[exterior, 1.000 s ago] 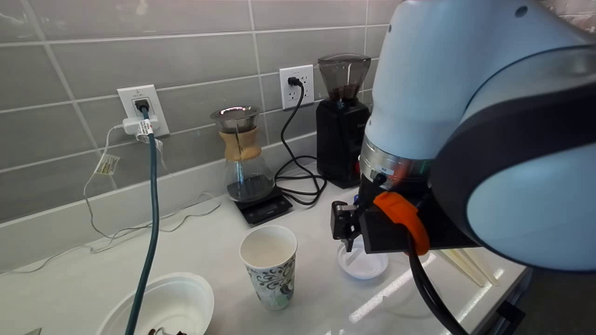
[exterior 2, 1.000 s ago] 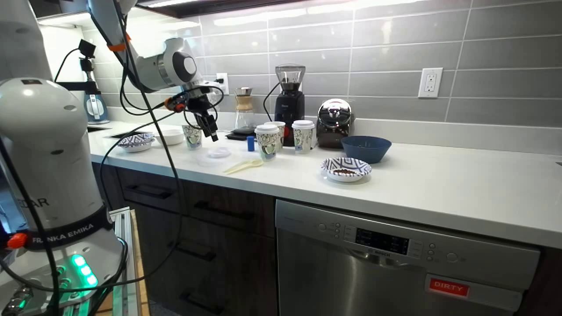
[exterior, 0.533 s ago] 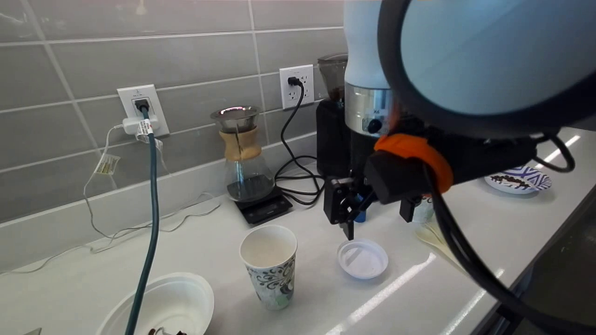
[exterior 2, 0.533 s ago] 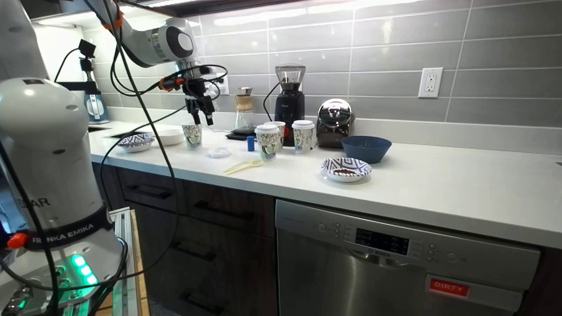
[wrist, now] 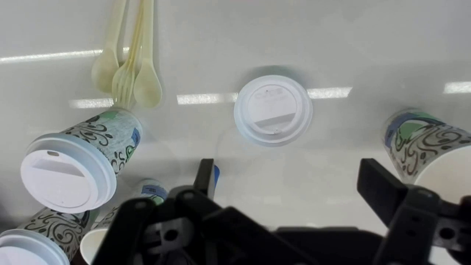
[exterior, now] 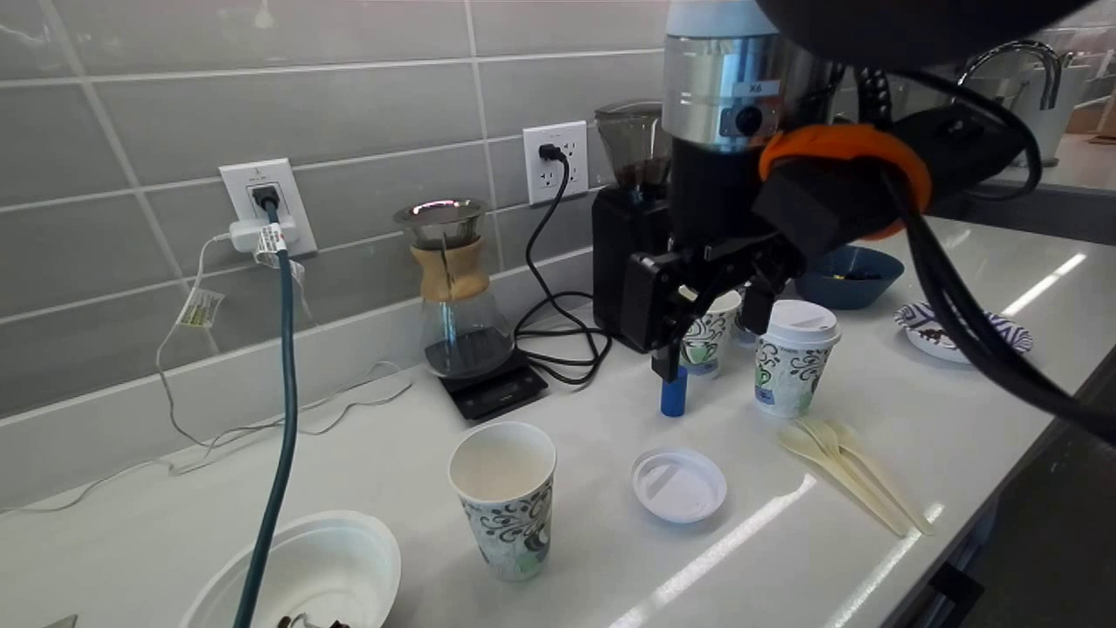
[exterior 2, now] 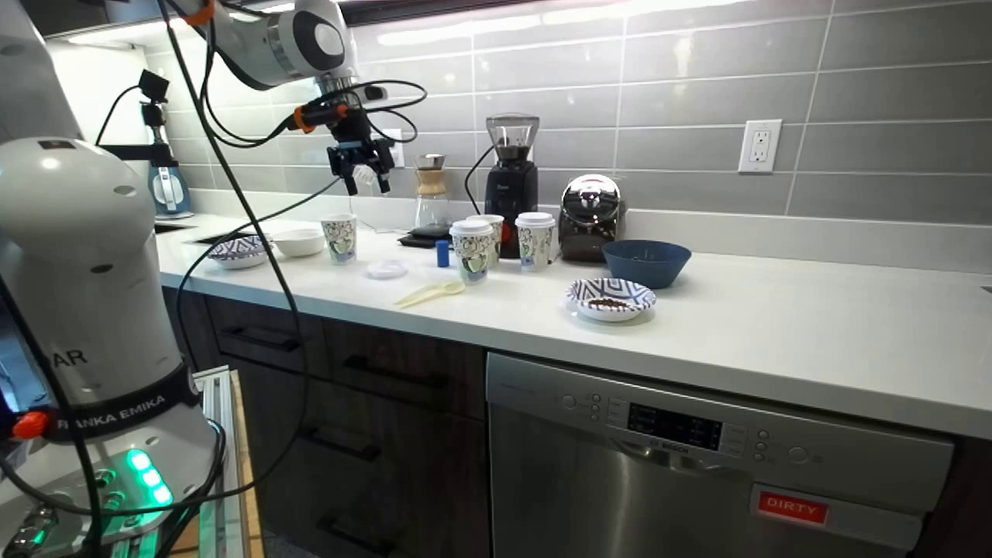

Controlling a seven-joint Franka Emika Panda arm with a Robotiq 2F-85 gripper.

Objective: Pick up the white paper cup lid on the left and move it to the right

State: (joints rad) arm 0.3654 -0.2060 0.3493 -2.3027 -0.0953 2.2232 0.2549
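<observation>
White paper cup lid (wrist: 273, 110) flat on the desk (wrist: 368, 44), at 12 o'clock from my hand (wrist: 287, 178) in the wrist view. Hand's spread wide, holding nothing. Lid should be light, springy, slightly slick; I'd pinch its raised rim at 9 and 3 o'clock, gently, since squeezing hard could buckle it.

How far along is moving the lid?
Done: perhaps placing; the loose white lid lies on the counter, unmoved as the end effector rose. In hand: nothing; its jaws stand open. Left: maybe only withdrawing, or the whole move, since the lid's starting spot isn't shown.
</observation>
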